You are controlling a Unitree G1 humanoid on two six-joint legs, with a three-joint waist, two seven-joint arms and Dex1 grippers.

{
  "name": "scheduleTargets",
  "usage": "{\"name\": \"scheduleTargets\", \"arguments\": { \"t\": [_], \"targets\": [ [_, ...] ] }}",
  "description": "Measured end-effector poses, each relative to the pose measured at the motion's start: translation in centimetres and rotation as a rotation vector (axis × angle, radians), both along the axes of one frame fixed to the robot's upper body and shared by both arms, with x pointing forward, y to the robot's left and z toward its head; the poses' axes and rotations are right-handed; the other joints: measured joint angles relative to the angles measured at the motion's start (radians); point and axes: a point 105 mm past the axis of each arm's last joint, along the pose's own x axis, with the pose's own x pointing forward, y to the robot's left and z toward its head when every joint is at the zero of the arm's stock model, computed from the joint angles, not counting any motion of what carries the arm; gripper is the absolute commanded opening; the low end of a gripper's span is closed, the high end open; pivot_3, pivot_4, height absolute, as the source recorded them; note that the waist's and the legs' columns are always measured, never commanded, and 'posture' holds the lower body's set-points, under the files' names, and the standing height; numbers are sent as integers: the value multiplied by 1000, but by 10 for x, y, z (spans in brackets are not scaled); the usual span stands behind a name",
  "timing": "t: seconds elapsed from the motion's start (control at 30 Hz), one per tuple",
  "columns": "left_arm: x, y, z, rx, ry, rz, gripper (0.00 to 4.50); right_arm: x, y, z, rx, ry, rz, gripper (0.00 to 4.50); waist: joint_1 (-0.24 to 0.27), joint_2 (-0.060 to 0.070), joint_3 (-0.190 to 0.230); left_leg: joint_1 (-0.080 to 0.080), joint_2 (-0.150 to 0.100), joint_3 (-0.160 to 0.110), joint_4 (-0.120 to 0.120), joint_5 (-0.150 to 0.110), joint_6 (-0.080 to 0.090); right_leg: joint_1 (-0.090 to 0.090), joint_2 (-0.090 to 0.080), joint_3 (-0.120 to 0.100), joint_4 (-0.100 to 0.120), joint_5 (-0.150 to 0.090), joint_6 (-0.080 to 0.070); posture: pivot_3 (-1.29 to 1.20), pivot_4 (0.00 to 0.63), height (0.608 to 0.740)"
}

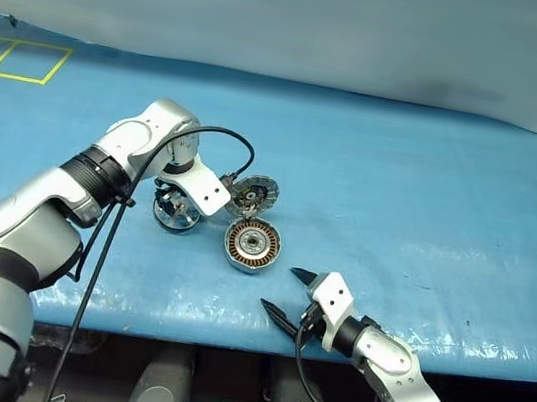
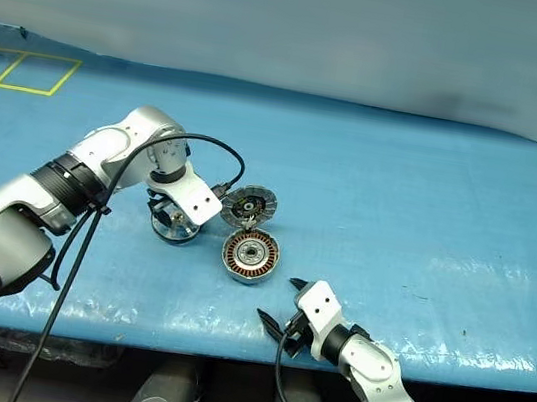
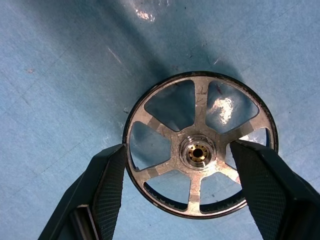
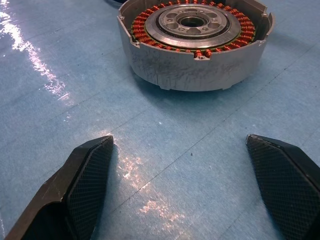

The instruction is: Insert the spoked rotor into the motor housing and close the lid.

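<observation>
1. The motor housing (image 1: 252, 245) lies open side up on the table (image 1: 430, 205), towards its near edge, about mid-width.
2. The lid (image 1: 253, 195) stands tilted just behind the motor housing, at its far edge.
3. The spoked rotor (image 3: 200, 150) lies flat on the table, left of the motor housing and near it.
4. The left gripper (image 3: 177, 187) hangs over the spoked rotor, one finger on each side of it.
5. The right gripper (image 1: 290, 291) sits near and right of the motor housing, apart from it.

The spoked rotor (image 3: 199, 150) lies flat on blue sheeting (image 3: 60, 75) between two black fingers (image 3: 107, 187).
</observation>
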Motion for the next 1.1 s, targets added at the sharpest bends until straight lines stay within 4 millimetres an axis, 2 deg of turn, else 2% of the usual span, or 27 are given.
{"name": "scheduleTargets", "arguments": {
  "t": [0.53, 0.7, 0.77, 0.97, 1.1],
  "targets": [
    [-4, 8, -12, 26, 14, 47, 3592, 0, 0, 0, -1, 1, -3, 4500, 0, 0, 0, 0, 0, 0, 0, 0, 0, 1, 0, 0, 0, 0, 0, 0, 150, 740],
    [-1, 5, -11, 14, -11, 53, 2051, 0, -1, -1, -1, 2, -7, 4500, 2, 0, -1, 1, 0, 0, 1, 0, 0, 2, 0, 0, 0, 0, 0, 0, 150, 740],
    [0, 5, -9, 12, -19, 56, 1690, 0, -1, -1, -1, 2, -9, 4500, 2, 2, -3, 2, 0, 0, 1, 0, 0, 3, 0, 0, 0, 0, 0, 0, 150, 740],
    [1, 8, -7, 8, -20, 69, 1685, 1, 0, 0, 3, -1, -11, 4500, 2, 2, -3, 1, 0, 0, 1, 0, 1, 2, 0, 0, 0, 0, 0, 0, 150, 740],
    [-2, 28, 5, -13, -28, 121, 1685, 1, 1, 0, 12, -1, -13, 4500, -5, 3, -3, 1, 0, 0, -1, 0, 1, 0, 0, 0, 0, 0, 0, 0, 150, 740]
  ]
}}
